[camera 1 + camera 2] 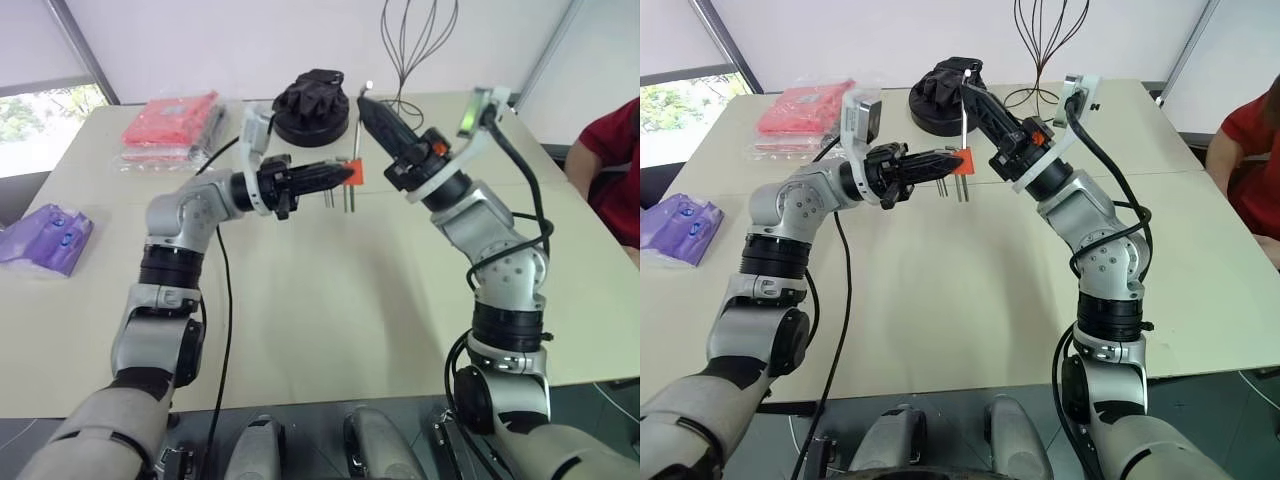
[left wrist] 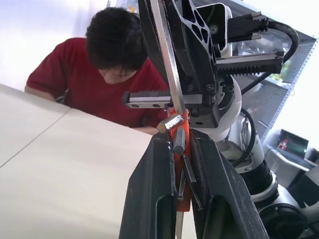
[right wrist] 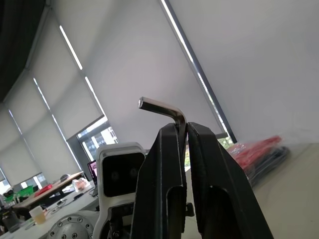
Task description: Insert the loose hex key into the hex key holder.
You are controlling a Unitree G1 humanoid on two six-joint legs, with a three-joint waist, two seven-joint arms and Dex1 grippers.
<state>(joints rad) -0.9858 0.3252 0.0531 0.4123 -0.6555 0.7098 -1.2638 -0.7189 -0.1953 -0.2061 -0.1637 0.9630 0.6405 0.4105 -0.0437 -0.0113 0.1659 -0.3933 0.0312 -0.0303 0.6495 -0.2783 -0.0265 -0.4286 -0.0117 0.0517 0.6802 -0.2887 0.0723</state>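
I see the left gripper (image 1: 952,160) clamped on the hex key holder (image 1: 352,172), raised above the table (image 1: 330,300). Right gripper (image 3: 185,130) pinches the loose hex key (image 3: 164,109), its long shank reaching down into the holder.

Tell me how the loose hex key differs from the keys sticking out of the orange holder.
The loose hex key is a single rod pinched in the right gripper, bent end up; the holder keys hang down in a row from the orange holder, which the left gripper grips. The loose key looks longer than the holder keys. All are thin grey metal.
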